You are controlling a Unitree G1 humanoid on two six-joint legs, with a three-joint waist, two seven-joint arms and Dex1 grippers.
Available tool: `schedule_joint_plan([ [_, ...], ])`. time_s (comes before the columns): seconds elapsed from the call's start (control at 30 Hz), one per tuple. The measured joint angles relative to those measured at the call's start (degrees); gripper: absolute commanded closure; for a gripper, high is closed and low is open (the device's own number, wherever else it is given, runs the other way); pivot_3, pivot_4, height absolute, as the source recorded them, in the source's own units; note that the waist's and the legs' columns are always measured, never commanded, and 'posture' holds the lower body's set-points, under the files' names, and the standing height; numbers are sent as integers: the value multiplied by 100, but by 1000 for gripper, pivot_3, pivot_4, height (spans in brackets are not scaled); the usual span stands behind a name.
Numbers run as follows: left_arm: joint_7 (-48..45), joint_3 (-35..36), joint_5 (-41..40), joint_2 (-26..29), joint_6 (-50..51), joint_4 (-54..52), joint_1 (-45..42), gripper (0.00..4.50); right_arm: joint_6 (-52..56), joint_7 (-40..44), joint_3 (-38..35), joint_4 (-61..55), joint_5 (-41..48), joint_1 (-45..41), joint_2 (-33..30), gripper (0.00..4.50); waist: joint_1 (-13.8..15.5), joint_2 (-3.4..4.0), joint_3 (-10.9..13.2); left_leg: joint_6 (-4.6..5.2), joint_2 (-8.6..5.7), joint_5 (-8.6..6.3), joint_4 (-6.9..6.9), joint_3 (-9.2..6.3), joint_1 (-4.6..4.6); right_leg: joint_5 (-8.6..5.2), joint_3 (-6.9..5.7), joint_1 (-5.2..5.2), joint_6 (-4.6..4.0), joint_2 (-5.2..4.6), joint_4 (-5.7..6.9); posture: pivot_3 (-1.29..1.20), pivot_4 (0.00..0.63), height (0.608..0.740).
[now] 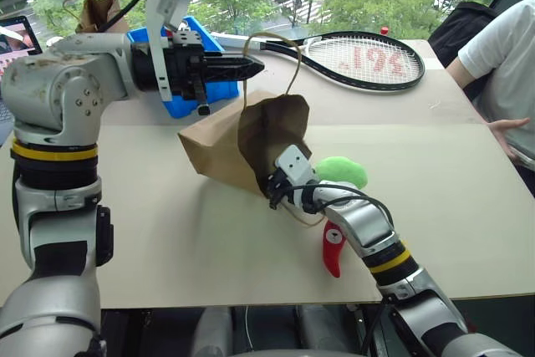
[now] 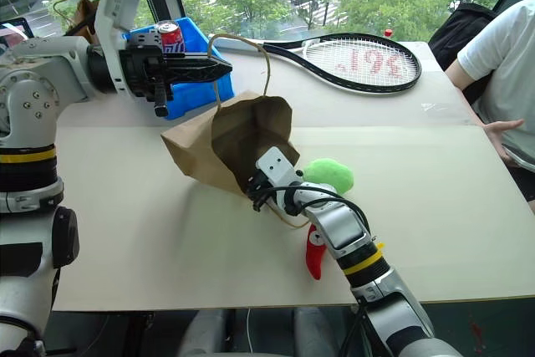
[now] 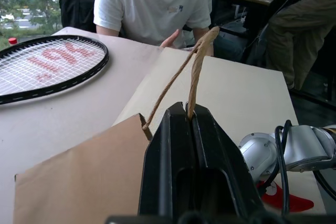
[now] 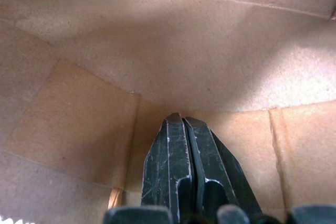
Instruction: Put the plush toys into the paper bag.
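The paper bag [image 1: 221, 150] lies tipped on its side at the middle of the surface [image 1: 167, 248], its mouth turned toward the near edge and lifted open. One tan loop handle [image 3: 195, 72] is pinched between the pressed-together fingers of the left gripper [image 1: 247, 65], which holds it up above the bag. The right gripper [image 4: 185, 129] reaches into the mouth with its fingers pressed together and nothing between them; the wrist view shows bare paper all round them.

Both plush toys lie outside the bag. The green toy [image 1: 341, 170] sits just beside the mouth, on the side toward the right edge of the surface, close against the right wrist. The red chili toy [image 1: 333, 250] lies nearer the near edge, partly under the right forearm, its long axis running roughly from far edge to near edge.

The right arm is by far the nearer to both toys; I judge it must back out of the bag and open before taking either.

Beyond the bag lie a tennis racket [image 1: 359, 58] and a blue bin [image 1: 188, 94]; a person [image 1: 506, 73] sits at the right edge.
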Motion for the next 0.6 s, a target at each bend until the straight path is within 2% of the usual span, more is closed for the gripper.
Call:
schedule_joint_plan([
  [0.13, -69, -113, 78, 117, -122, 4, 373, 4500, 4, 63, -230, -92, 72, 0, 56, 4473, 2, 2, 2, -1, 1, 0, 0, 0, -2, 0, 0, -2, 0, 0, 0, 0, 150, 740],
  [0.27, -173, -145, 208, 210, -339, 22, 518, 4500, 260, 151, -688, -709, 470, -119, 147, 4473, 10, 4, 5, -1, 1, 0, -1, 0, -4, 0, -1, -2, 0, 0, 0, 0, 150, 740],
  [0.33, -241, -190, 248, 232, -451, 25, 567, 4500, 587, 234, -928, -1205, 750, -259, 78, 3908, 14, 5, 5, -1, 1, 0, -1, -1, -4, 0, -2, -2, 0, -1, 0, 0, 150, 740],
  [0.4, -297, -232, 281, 242, -522, 29, 647, 4500, 1009, 335, -1192, -1661, 1062, -332, -146, 3551, 32, 5, 5, -1, 0, 0, -1, -1, -5, 0, -3, 0, 0, -2, -1, 0, 150, 740],
  [0.43, -312, -236, 289, 241, -543, 30, 699, 4500, 1269, 386, -1340, -1872, 1236, -376, -293, 3090, 42, 5, 6, -1, 0, 0, -1, -1, -6, 0, -4, 0, 0, -2, -3, 0, 150, 740],
  [0.6, -332, -262, 300, 161, -611, 40, 787, 4500, 2299, 704, -1963, -2751, 1997, -470, -1222, 1393, 61, 6, 7, -1, -1, 0, -1, -1, -9, 0, -5, 0, -1, -3, -8, 0, 150, 740],
])
